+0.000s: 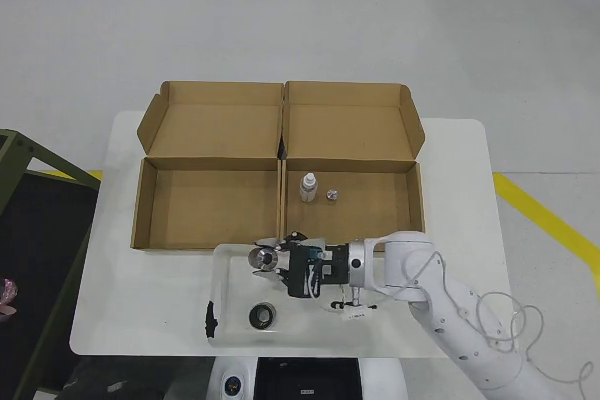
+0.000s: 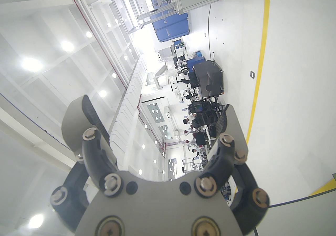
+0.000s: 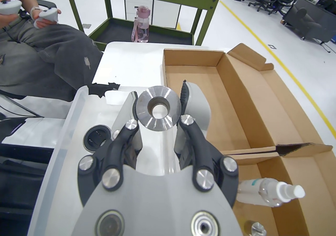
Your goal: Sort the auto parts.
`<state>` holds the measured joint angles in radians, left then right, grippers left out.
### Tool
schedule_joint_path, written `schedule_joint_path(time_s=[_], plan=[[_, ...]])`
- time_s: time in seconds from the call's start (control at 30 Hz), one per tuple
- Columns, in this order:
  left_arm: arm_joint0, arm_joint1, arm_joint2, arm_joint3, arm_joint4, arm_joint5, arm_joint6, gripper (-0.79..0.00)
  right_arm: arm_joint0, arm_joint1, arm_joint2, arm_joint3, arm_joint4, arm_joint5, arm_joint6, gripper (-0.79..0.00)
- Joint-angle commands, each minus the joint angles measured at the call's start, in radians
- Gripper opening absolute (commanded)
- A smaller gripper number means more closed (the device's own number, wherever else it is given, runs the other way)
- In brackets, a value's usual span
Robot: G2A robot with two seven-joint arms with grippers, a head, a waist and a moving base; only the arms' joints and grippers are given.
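The right pincer (image 3: 160,95) is clamped on a thick, shiny steel ring with a bevelled face and a round bore (image 3: 168,119). It holds the ring over the clear plastic tray (image 3: 71,113) on the white bench (image 1: 450,150), where a black round bearing-like part (image 3: 95,138) lies flat. The left pincer (image 2: 157,111) is spread wide with nothing between its fingers. The right pincer's body hides much of the tray floor, and a small silver part (image 3: 256,227) in the brown cardboard box (image 3: 252,168), near a white spray bottle (image 3: 265,191), is cut off at the frame edge.
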<state>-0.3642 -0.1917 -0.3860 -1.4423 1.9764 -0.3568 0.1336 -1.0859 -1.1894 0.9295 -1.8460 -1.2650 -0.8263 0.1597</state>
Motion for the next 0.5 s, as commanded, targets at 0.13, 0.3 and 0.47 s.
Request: schedule_joint_path(time_s=[0.13,0.3,0.47], plan=[[0.0,0.0,0.0,0.0,0.0,0.0,0.0,0.0,-0.005,0.004,0.041,0.006,0.022,0.024,-0.032,-0.785],[0.0,0.0,0.0,0.0,0.0,0.0,0.0,0.0,0.008,0.003,0.05,0.024,0.039,0.042,-0.044,-0.785],[0.0,0.0,0.0,0.0,0.0,0.0,0.0,0.0,0.044,-0.004,0.037,0.055,0.052,0.06,-0.04,-0.785]])
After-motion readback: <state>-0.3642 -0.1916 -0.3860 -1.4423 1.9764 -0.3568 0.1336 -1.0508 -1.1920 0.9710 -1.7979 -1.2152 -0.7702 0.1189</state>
